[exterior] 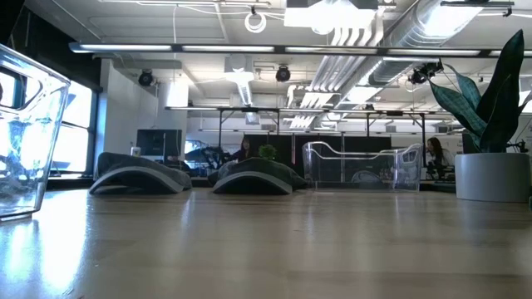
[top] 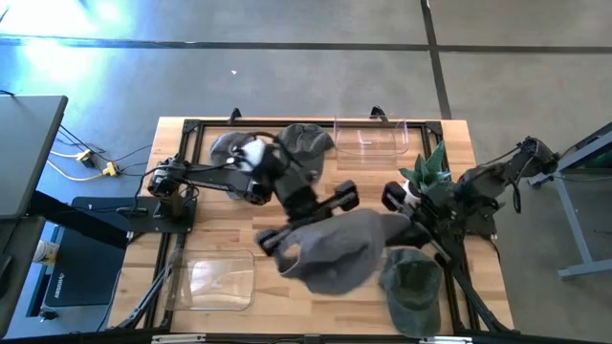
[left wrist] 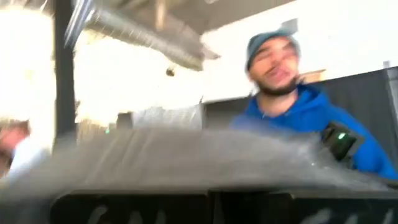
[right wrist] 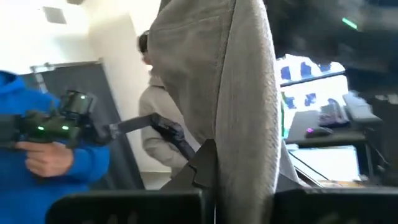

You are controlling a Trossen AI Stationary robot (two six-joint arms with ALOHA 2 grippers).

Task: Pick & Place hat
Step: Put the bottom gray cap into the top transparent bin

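A large grey hat [top: 335,253] hangs over the table's middle, between my two grippers. My left gripper [top: 308,227] is at its far left edge and my right gripper [top: 402,225] at its right end; both are shut on it. The low view shows neither the hat nor the grippers. In the left wrist view the hat [left wrist: 186,155] is a blurred grey sheet across the fingers. In the right wrist view the hat [right wrist: 211,74] rises as a grey fold. My left gripper holds the grey hat by its far left edge [top: 304,232], coming from the table's left. The cloth [left wrist: 205,171] lies spread over the fingers and hides the place of contact. The hat is lifted clear of the table. My right gripper pinches a fold of the hat's right end [right wrist: 245,155] between its two fingers, reaching level from the table's right side. The cloth stands up out of the fingers. This end too is clear of the table.
Two grey hats [top: 234,148] [top: 306,141] lie at the far edge, and a green hat [top: 413,287] at the near right. Clear containers stand at the far right [top: 368,139] and near left [top: 215,282], and a potted plant [top: 426,172] at the right. A person in blue [left wrist: 305,112] stands at the table's near side.
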